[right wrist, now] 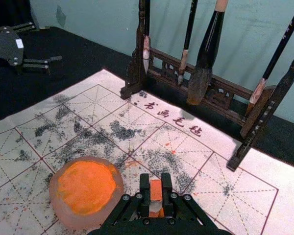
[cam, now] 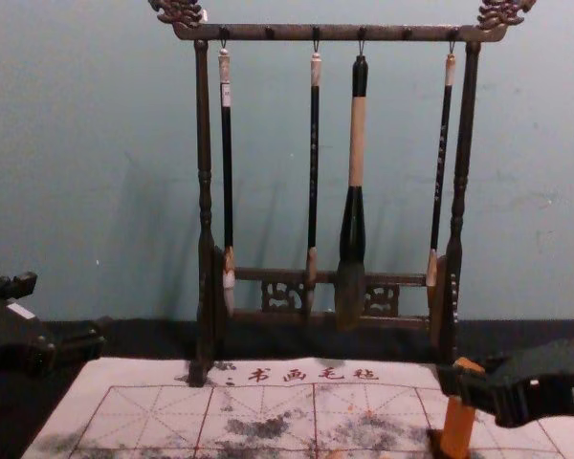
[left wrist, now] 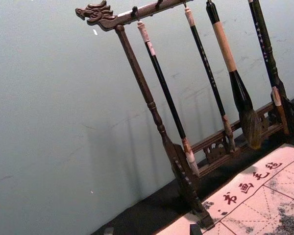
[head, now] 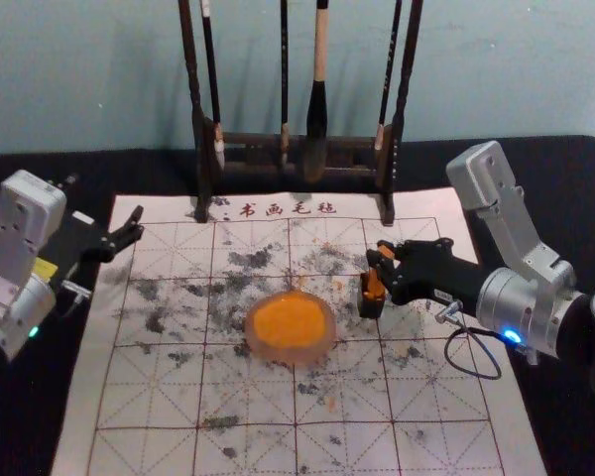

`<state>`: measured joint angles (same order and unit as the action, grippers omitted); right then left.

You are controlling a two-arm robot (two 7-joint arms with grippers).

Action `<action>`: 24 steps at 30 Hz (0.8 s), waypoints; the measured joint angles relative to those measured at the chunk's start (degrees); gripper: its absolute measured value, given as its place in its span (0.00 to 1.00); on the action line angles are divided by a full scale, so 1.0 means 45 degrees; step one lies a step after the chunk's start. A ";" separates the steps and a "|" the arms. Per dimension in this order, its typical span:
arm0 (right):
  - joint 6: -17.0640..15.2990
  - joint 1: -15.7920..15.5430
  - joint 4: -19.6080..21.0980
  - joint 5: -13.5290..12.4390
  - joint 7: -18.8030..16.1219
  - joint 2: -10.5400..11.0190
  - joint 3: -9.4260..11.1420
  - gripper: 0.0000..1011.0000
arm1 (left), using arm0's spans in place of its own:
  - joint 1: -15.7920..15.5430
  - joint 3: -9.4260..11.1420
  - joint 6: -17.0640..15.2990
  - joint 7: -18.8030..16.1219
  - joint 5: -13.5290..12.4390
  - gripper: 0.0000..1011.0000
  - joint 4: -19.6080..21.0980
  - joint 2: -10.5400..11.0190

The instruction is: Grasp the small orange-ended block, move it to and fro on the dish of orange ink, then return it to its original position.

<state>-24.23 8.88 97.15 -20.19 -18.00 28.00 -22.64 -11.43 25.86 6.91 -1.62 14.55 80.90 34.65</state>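
My right gripper (head: pixel 383 262) is right of the ink dish, shut on the upper part of the orange block (head: pixel 375 285). The block's lower end meets a small black holder (head: pixel 370 306); whether it sits inside, I cannot tell. In the chest view the block (cam: pixel 457 429) leans slightly within the right gripper (cam: pixel 466 379). The right wrist view has the block's top (right wrist: pixel 156 186) between the fingers of the right gripper (right wrist: pixel 156 194). The dish (head: pixel 292 326) of orange ink lies mid-mat. My left gripper (head: pixel 126 236) is parked open at the left; its wrist view shows that gripper (left wrist: pixel 152 230) too.
A dark wooden rack (head: pixel 248 156) with several hanging brushes stands at the mat's back edge, before the wall. The ink-spotted white mat (head: pixel 149 397) with grid lines lies on a black table cover (head: pixel 20 426).
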 joint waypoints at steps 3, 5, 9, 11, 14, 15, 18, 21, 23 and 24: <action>-0.0033 0.0028 -0.0131 0.0103 -0.0043 -0.0086 0.0002 0.12 | 0.0001 0.0000 0.0000 0.0000 0.0000 0.99 0.0000 0.0000; -0.0040 0.0044 -0.0188 0.0139 -0.0054 -0.0116 0.0003 0.12 | 0.0000 0.0000 -0.0001 -0.0001 0.0001 0.99 0.0000 0.0000; -0.0069 0.0098 -0.0348 0.0252 -0.0088 -0.0218 -0.0012 0.12 | 0.0001 0.0000 -0.0001 0.0000 0.0000 0.99 0.0000 0.0000; -0.0071 0.0122 -0.0414 0.0301 -0.0113 -0.0252 -0.0033 0.12 | 0.0000 0.0000 -0.0001 0.0000 0.0000 0.99 0.0000 0.0000; -0.0069 0.0178 -0.0559 0.0442 -0.0138 -0.0319 -0.0102 0.12 | 0.0000 0.0000 -0.0001 0.0000 0.0000 0.99 -0.0001 0.0000; -0.0068 0.0210 -0.0640 0.0511 -0.0154 -0.0354 -0.0125 0.12 | 0.0001 0.0000 -0.0001 0.0000 0.0000 0.99 -0.0001 0.0000; -0.0083 0.0249 -0.0774 0.0618 -0.0212 -0.0424 -0.0163 0.12 | 0.0000 0.0000 -0.0001 0.0000 0.0000 0.99 0.0000 0.0000; -0.0104 0.0267 -0.0876 0.0718 -0.0246 -0.0489 -0.0189 0.12 | 0.0000 0.0000 0.0000 -0.0001 0.0000 0.99 0.0000 0.0000; -0.0114 0.0289 -0.0940 0.0789 -0.0266 -0.0538 -0.0204 0.12 | 0.0000 0.0000 -0.0001 0.0000 0.0000 0.99 0.0000 0.0000; -0.0119 0.0295 -0.0962 0.0811 -0.0273 -0.0557 -0.0208 0.12 | 0.0001 0.0000 -0.0001 -0.0001 0.0000 0.99 0.0000 0.0000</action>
<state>-24.76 10.21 92.82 -16.54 -19.22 25.50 -23.58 -11.43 25.86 6.91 -1.62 14.55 80.90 34.65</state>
